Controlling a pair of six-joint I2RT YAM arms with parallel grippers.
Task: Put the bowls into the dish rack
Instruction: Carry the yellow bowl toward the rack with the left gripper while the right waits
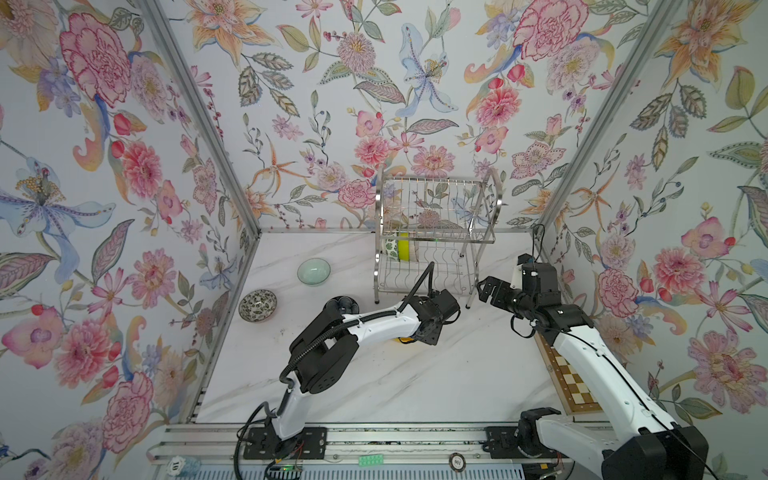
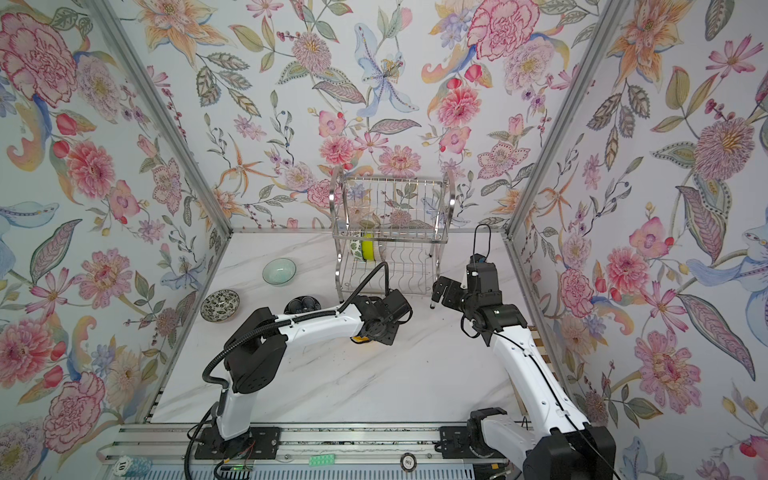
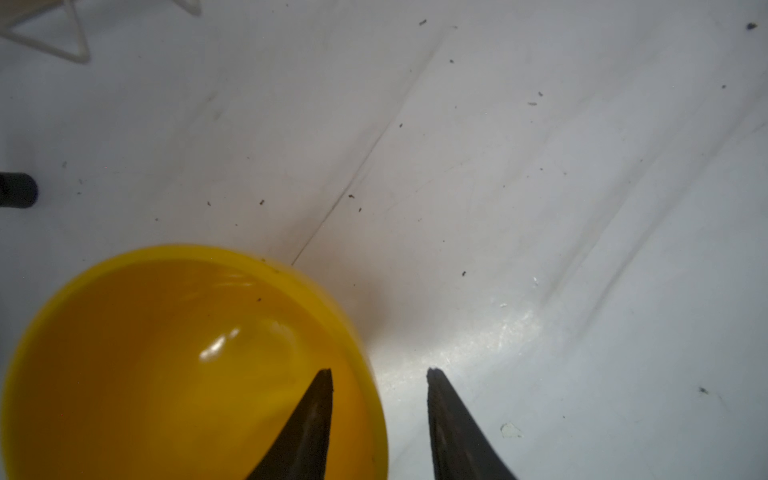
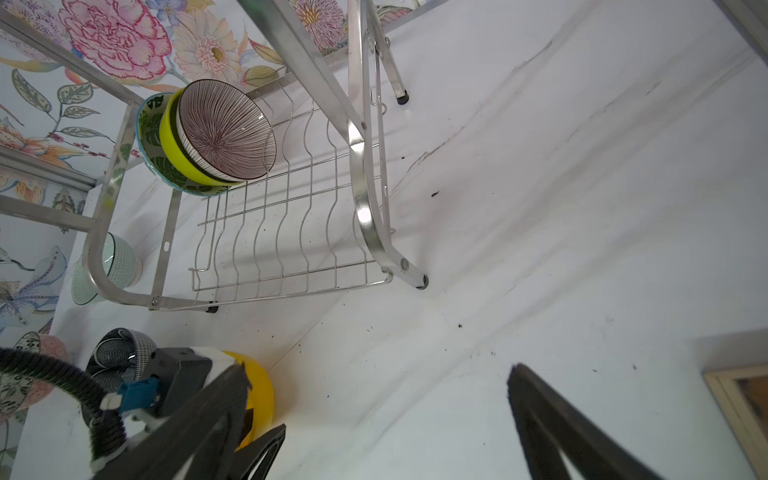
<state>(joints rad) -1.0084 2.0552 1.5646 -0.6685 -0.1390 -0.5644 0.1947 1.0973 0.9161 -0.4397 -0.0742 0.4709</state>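
The orange-yellow bowl [image 3: 166, 374] sits upright on the table, mostly hidden under the left wrist in both top views [image 1: 405, 340]. My left gripper [image 3: 380, 370] is open across its rim, one finger inside and one outside. My right gripper [image 4: 379, 370] is wide open and holds nothing, in front of the dish rack [image 1: 436, 232]. On the rack's lower tier, the green-leaf bowl [image 4: 147, 137], lime bowl [image 4: 170, 141] and pink striped bowl [image 4: 226, 129] stand on edge. The celadon bowl [image 1: 313, 272], speckled bowl [image 1: 257, 305] and navy bowl [image 1: 341, 305] rest on the table at the left.
A wooden chessboard [image 1: 569, 382] lies along the table's right edge under the right arm. Floral walls close in the table on three sides. The rack's front legs [image 4: 419, 282] stand near both grippers.
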